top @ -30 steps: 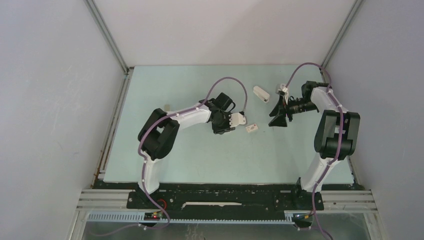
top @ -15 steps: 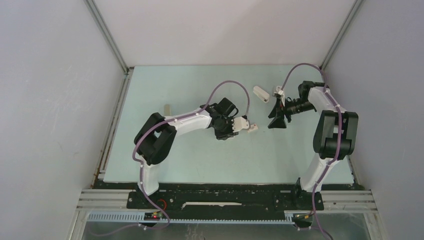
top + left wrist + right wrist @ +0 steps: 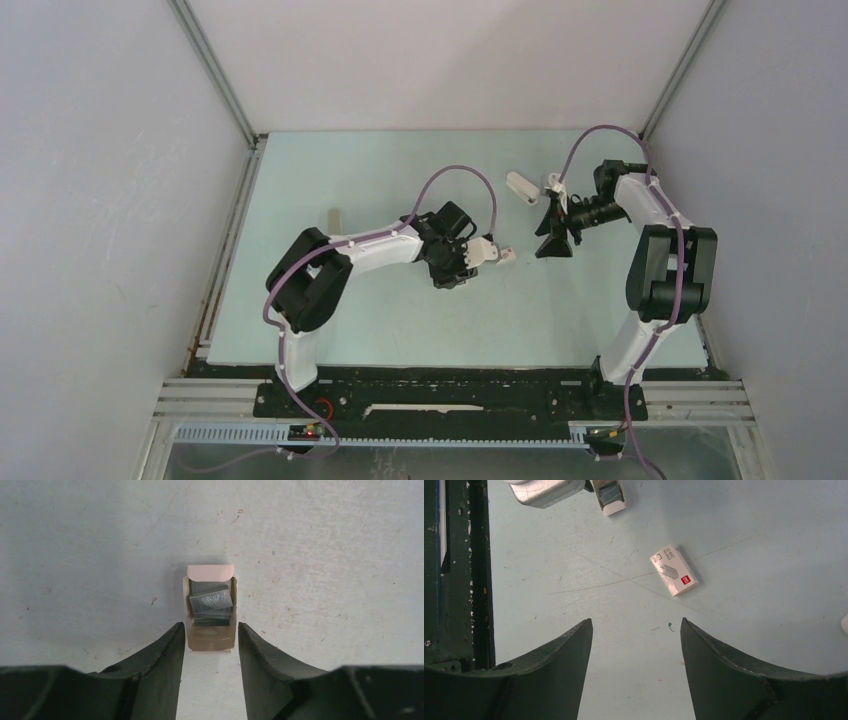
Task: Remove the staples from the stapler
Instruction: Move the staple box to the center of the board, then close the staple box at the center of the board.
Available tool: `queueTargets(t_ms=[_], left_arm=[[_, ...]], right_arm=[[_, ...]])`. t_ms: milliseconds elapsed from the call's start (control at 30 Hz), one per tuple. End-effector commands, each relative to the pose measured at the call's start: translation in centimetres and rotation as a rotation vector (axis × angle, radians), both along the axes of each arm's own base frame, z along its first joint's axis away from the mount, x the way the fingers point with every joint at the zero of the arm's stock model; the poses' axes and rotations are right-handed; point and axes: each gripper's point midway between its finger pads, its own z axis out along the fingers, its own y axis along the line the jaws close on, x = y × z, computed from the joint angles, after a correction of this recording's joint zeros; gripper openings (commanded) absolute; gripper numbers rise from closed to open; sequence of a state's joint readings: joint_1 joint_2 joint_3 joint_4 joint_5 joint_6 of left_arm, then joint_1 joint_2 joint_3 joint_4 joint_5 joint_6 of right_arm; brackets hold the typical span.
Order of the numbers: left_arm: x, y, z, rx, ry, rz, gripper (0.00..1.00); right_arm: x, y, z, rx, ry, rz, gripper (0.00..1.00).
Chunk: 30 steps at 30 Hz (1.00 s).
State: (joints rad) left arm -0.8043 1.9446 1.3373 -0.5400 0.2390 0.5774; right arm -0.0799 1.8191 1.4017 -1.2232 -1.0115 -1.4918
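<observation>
1. your left gripper (image 3: 210, 625) stood part open, its fingers flanking the near end of a small card tray (image 3: 209, 641). the gaps at either side were so thin that you could not tell whether it pinched the tray or only stood beside it.
2. the staples (image 3: 210, 601), a few grey strips, lay loose and crooked inside that tray, which rested flat on the table (image 3: 325, 555) between the two arms.
3. your right gripper (image 3: 635, 621) hung wide open with nothing in it. a white labelled box (image 3: 673, 570) lay on the table ahead of it, apart from the tray.
4. a hard squeeze would likely have buckled the thin card walls and popped the strips out.
5. a lift by that one end could have tipped the tray, and the loose strips would have slid toward the far flap and spilled.
6. if a finger had rubbed the wall as you backed off, the tray could have skidded or twisted.
7. the right arm was near, so reaching in with both risked a knock at the tray.
</observation>
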Motion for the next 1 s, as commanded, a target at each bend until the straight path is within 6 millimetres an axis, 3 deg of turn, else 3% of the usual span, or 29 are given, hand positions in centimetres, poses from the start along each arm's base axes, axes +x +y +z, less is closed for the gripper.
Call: queueTargets(t_ms=[0, 267, 667, 967], left_arm=[[0.6, -1.1, 3.0, -0.070, -0.049, 0.034, 0.51], [1.3, -1.0, 4.9, -0.112, -0.118, 0.072, 0.71], [2.0, 0.5, 9.7, -0.231, -0.276, 0.185, 0.78], [3.2, 3.2, 15.3, -0.384, -0.519, 0.307, 0.80]], right_arm=[[0.1, 0.3, 2.0, -0.015, -0.080, 0.027, 0.74], [0.0, 0.3, 2.2, -0.032, -0.092, 0.034, 0.75], [0.1, 0.7, 2.5, -0.075, -0.152, 0.078, 0.78], [0.1, 1.4, 3.3, -0.083, -0.195, 0.122, 0.79]])
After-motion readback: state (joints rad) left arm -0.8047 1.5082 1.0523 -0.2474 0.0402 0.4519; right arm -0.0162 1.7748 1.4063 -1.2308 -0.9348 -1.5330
